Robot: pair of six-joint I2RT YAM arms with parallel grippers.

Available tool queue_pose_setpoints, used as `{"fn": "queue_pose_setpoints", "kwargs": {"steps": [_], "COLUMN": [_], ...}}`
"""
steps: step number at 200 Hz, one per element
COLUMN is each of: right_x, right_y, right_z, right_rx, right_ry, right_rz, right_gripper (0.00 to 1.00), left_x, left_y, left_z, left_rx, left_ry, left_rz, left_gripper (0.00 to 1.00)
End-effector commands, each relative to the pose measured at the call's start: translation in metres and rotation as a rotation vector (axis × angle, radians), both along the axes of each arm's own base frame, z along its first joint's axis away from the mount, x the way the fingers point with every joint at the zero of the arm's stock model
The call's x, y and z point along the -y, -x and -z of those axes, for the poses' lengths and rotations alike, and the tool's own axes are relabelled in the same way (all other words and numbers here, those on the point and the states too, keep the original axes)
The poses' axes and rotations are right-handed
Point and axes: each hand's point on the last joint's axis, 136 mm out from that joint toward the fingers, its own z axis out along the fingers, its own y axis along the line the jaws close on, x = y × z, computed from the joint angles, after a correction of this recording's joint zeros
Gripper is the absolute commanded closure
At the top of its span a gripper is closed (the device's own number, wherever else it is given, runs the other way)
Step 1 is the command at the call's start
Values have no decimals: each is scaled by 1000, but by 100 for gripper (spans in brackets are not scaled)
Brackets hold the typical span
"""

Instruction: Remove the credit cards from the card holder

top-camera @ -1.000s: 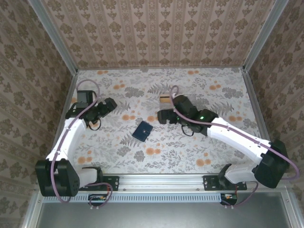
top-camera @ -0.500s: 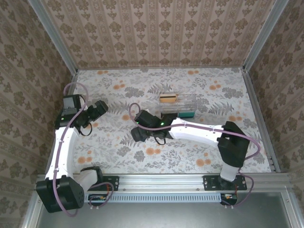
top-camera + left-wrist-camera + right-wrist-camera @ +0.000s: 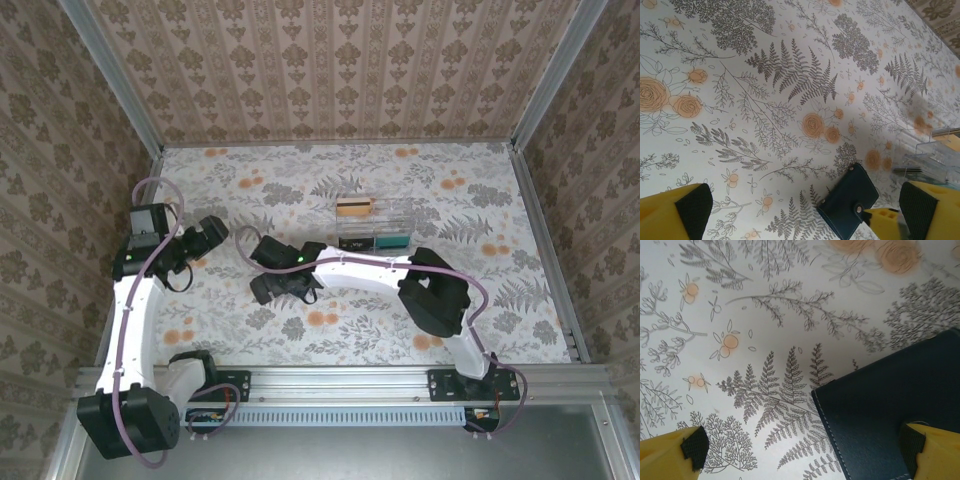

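The card holder (image 3: 847,202) is a dark navy wallet lying folded shut on the floral tabletop, its snap tab fastened. No cards show in it. My right gripper (image 3: 272,287) hovers low over it, covering it in the top view. Its jaws are open (image 3: 802,445), the right finger (image 3: 935,450) over the wallet's cover (image 3: 895,410) and the left finger over bare table. One yellow right fingertip (image 3: 882,220) sits at the snap tab. My left gripper (image 3: 205,238) hangs open (image 3: 804,205) to the left, a short way from the wallet, holding nothing.
A clear plastic box (image 3: 370,225) stands behind the wallet at mid table, holding an orange card (image 3: 352,208) and a teal card (image 3: 392,241); its edge shows (image 3: 935,155) in the left wrist view. Patterned walls enclose the table.
My right arm has swung from beside the clear box leftward and down over the wallet. My left arm has drawn back a little to the left.
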Motion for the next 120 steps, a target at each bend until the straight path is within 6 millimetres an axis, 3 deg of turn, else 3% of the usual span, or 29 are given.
{"fn": "queue_pose_setpoints", "kwargs": {"steps": [1,31,53,86,120], "right_x": [-10,-17,-11,17,61], "right_y": [0,-3,3,10,17], "right_z": [9,22,35,34,33], "right_rx": [-36,-52,-89,-94,-110], "right_ry": [13,26,49,75,110], "right_rz": [-40,-51,-51,-30,2], "right_gripper": [0,0,1,0,0], "left_x": [1,0,1,1,4], "left_y": [6,5,3,-1,-5], "left_z": [4,4,5,8,13], "left_rx": [-10,-13,-16,-18,-24], "left_ry": [9,1,6,11,30], "left_rz": [12,14,17,16,22], "left_gripper": [0,0,0,0,0]}}
